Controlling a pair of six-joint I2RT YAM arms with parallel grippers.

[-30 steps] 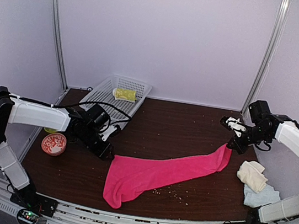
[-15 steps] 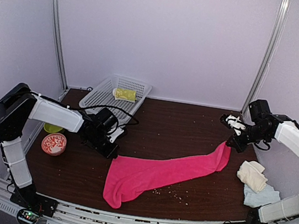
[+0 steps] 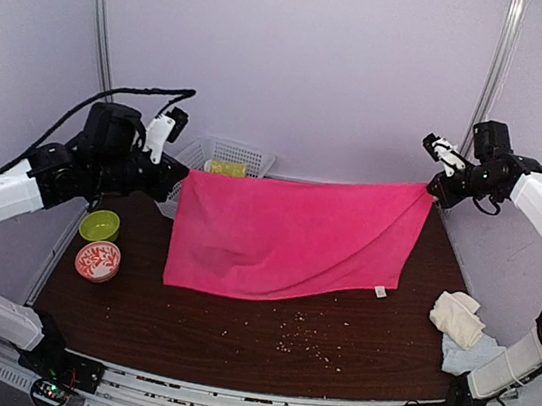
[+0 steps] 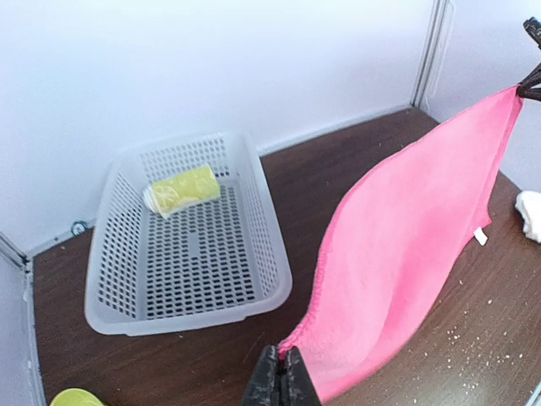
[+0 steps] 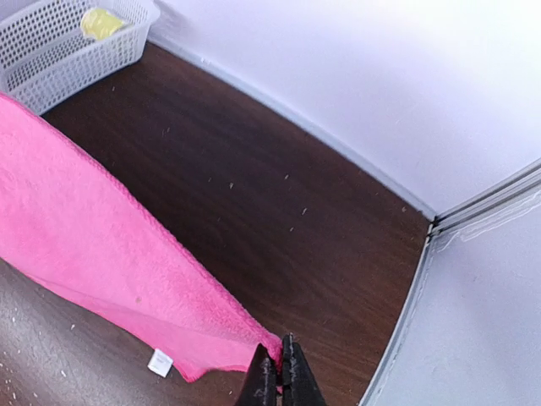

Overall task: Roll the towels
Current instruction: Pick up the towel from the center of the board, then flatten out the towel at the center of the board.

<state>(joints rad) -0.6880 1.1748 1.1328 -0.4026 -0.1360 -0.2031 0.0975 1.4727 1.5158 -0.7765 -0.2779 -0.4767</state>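
My left gripper [image 4: 281, 382] is clenched on one upper corner of the hot-pink towel [image 3: 292, 231], with its two dark fingers pressed together and the hemmed edge pinched between them. My right gripper [image 5: 279, 372] is closed just as tightly on the opposite upper corner. Both are raised above the table [image 3: 348, 370], so the towel hangs between them as a broad sheet, its top edge sagging slightly in the middle. The cloth is soft, napped terry with a stitched border. A small white tag [image 3: 380, 292] shows at the lower corner on my right. I cannot tell whether the bottom edge touches the table or hangs just clear of it.

Behind the towel on my left stands a white plastic basket [image 4: 272, 262], rectangular with perforated walls and floor. Inside it, toward the far end, lies a lime-yellow towel [image 4: 182, 189] rolled into a short cylinder. At the right edge of the table a cream towel [image 3: 457, 317] sits crumpled, resting against a pale-blue towel [image 3: 472, 354] just nearer to me. At the left edge are a small green bowl [image 3: 98, 225] and, beside it, a red-and-white patterned bowl [image 3: 97, 260].

The table is dark brown wood grain, and pale crumbs [image 3: 297, 343] are scattered over its near half. Plain pale walls enclose it on three sides, with a metal upright post [image 3: 492, 83] at each back corner.
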